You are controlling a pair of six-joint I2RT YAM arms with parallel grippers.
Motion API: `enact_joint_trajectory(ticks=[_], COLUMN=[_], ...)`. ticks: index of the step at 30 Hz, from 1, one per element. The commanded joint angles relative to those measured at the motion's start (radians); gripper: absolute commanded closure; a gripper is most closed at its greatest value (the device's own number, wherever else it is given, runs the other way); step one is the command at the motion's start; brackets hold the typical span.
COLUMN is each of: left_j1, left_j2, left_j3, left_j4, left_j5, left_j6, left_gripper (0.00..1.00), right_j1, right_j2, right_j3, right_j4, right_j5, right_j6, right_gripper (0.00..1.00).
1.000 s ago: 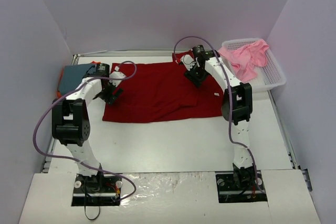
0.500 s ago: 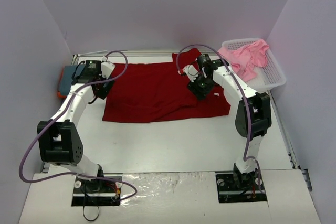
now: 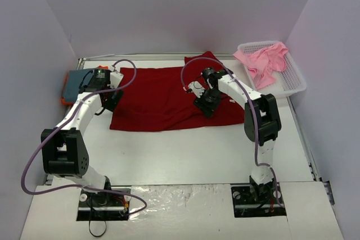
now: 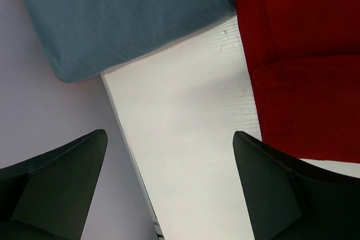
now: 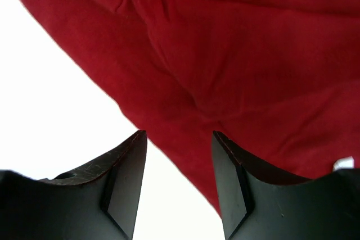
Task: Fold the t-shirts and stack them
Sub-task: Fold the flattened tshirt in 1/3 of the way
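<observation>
Since the earlier frames our right arm has swung inward and lowered toward the near hem of the dark red t-shirt (image 3: 169, 96), while our left arm has folded back out to the cloth's left border. Our right gripper (image 5: 177, 184) hangs just above the shirt's diagonal edge, jaws released and holding nothing, red fabric ahead of the fingertips and bare table (image 5: 45, 82) on the left finger's side. We judge it is lining up to pinch that hem, since a fold has to start from an edge. Our left gripper (image 4: 169, 189) is parted wide and empty too, with white table straight ahead between the fingers, the red shirt's left edge by the right finger and the teal-blue t-shirt (image 4: 124, 18) further ahead, up and to the left. That teal-blue one looks already folded, parked beyond the red shirt's left end with an orange t-shirt (image 3: 66, 100) peeking out from under it; we take that as the stack. The light pink t-shirt (image 3: 263, 63) is well beyond our right gripper, heaped in the white basket (image 3: 292, 80), unfolded. The red shirt lies spread flat across the middle of the table, a sleeve poking out on the far side.
</observation>
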Motion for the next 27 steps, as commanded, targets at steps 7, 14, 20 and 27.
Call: enact_joint_trajectory(ticks=[7, 14, 20, 27], left_j1=[0.001, -0.001, 0.001, -0.001], left_j2=[-0.022, -0.017, -0.031, -0.063], left_j3=[-0.012, -0.017, -0.04, -0.08], left_j4=[0.021, 0.03, 0.036, 0.053], left_j5=[-0.044, -0.041, -0.03, -0.031], left_j6=[-0.02, -0.02, -0.028, -0.023], left_gripper=[0.06, 0.06, 0.06, 0.06], right_j1=[0.005, 0.006, 0.017, 0.04], right_j2=[0.107, 0.069, 0.039, 0.047], right_j3=[0.063, 0.1, 0.12, 0.219], right_j4=[-0.041, -0.041, -0.043, -0.043], right_j5=[-0.018, 0.004, 0.043, 0.079], right_j6=[-0.019, -0.002, 0.016, 0.024], right_gripper=[0.69, 0.98, 1.0, 1.0])
